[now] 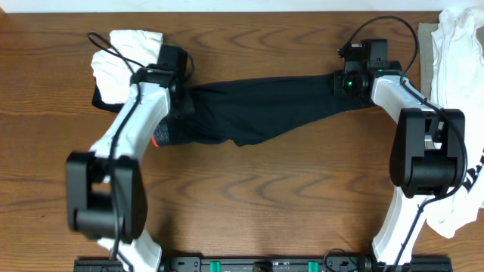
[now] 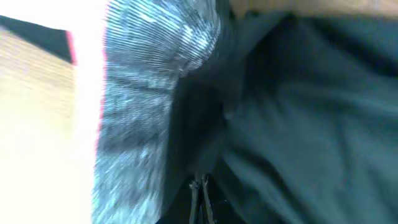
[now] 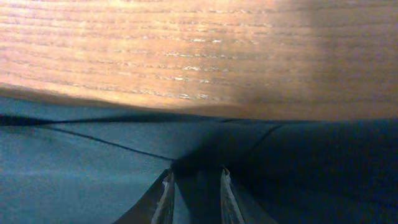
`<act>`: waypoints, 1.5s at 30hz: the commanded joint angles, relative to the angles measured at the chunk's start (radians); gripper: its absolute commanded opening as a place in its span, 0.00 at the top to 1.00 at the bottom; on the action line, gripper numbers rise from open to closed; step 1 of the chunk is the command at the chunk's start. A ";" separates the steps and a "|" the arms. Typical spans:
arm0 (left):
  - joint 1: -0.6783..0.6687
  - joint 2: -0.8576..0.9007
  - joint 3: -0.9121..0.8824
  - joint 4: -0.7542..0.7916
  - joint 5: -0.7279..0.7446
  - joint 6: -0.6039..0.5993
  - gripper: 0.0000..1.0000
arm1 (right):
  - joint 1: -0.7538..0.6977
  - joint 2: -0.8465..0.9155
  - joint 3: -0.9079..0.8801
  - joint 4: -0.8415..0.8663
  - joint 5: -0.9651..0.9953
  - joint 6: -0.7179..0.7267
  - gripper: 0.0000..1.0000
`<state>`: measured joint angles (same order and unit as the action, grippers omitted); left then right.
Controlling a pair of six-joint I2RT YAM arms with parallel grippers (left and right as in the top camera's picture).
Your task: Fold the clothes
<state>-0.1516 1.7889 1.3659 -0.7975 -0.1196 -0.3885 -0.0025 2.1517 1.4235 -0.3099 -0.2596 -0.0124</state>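
Observation:
Black leggings [image 1: 265, 106] lie stretched across the table between my two grippers. Under my left arm is their waist end, with a bit of red edge [image 1: 156, 140] showing. My left gripper [image 1: 184, 102] is shut on black fabric there; in the left wrist view its gripper [image 2: 200, 186] pinches a dark fold beside the grey waistband [image 2: 149, 93] and its red edge [image 2: 71, 46]. My right gripper [image 1: 338, 83] holds the leg end. In the right wrist view the fingers [image 3: 166, 190] stand a little apart with a bunch of leggings [image 3: 93, 168] between them, and creases run to the tips.
A white garment [image 1: 125, 57] lies crumpled at the back left, behind my left gripper. More white and beige clothes [image 1: 461, 45] are piled along the right edge, beside the right arm. Bare wooden table [image 1: 265, 181] lies in front of the leggings.

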 commanded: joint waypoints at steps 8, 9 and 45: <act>0.006 -0.144 -0.012 -0.212 -0.023 -0.108 0.94 | 0.009 -0.020 -0.001 -0.053 -0.035 0.007 0.76; 0.006 -0.135 -0.025 -0.209 -0.024 -0.118 0.94 | 0.009 -0.020 -0.001 -0.054 -0.035 0.007 0.76; 0.045 -0.030 -0.029 -0.095 -0.035 -0.125 0.94 | 0.008 -0.020 -0.001 -0.098 -0.024 0.007 0.74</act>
<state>-0.1101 1.8545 1.3312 -0.9131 -0.1413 -0.5236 -0.0025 2.1437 1.4235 -0.3958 -0.2890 -0.0109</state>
